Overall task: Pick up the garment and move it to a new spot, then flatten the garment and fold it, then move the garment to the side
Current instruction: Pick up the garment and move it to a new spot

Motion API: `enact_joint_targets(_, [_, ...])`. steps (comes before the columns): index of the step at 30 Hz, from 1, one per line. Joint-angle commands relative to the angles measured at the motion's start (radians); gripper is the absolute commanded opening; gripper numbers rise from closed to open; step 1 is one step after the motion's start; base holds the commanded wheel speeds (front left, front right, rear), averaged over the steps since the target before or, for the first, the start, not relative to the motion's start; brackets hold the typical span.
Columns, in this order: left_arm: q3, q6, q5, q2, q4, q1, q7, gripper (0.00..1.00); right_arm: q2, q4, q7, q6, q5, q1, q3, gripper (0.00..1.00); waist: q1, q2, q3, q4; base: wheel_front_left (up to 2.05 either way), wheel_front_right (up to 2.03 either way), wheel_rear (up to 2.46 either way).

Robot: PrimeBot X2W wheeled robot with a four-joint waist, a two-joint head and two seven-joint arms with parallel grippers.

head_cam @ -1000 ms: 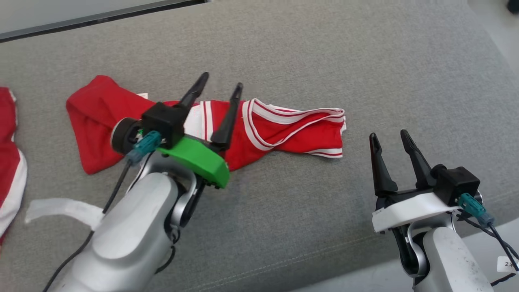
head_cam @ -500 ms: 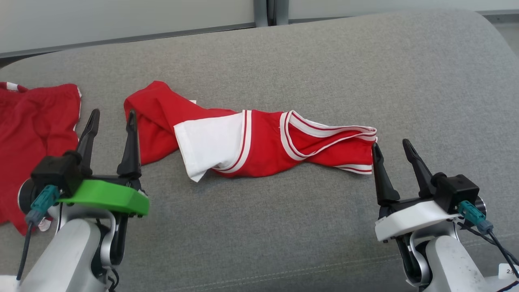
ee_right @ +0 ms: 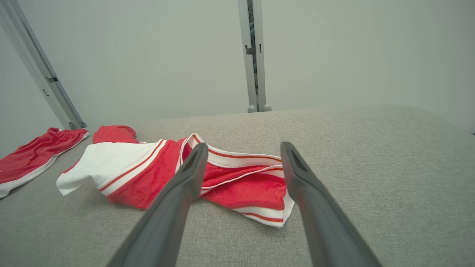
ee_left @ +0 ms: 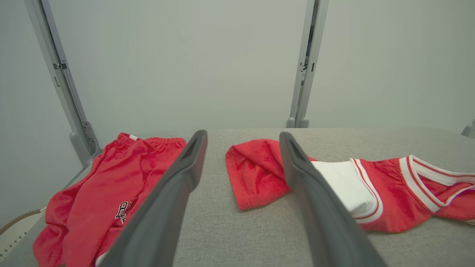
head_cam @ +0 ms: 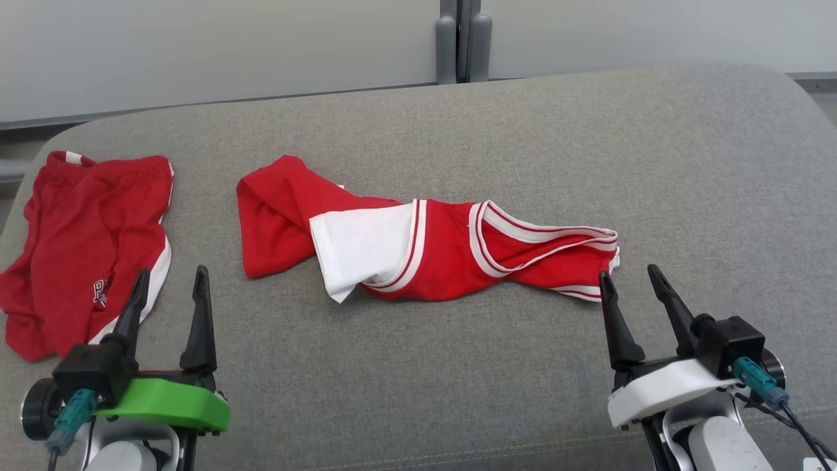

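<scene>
While the right hand [head_cam: 628,273] gapes (empty), garment [head_cam: 431,252] lies seemingly just ahead.

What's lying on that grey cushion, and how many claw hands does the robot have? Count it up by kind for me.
red-and-white garment, crumpled: 1
red shorts: 1
Grippers: 2, the left gripper and the right gripper, both open and empty
Total: 4
</scene>
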Motion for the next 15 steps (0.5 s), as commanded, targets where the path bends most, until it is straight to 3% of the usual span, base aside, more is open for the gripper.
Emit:
enact_joint_targets(1, [0.01, 0.009, 0.011, -0.007, -0.006, 0.034, -0.002, 1.0, -0.003, -0.009, 0.007, 0.0, -0.005, 0.026, 0.001, 1.0, 0.0, 0.0, -0.023, 0.001, 0.0, 0.0, 0.0])
enact_joint_targets(15, [0.005, -0.009, 0.015, -0.022, 0.011, 0.094, 0.0, 1.0, -0.004, -0.074, 0.045, 0.0, -0.014, 0.117, -0.016, 1.0, 0.0, 0.0, -0.069, 0.004, 0.0, 0.0, 0.0])
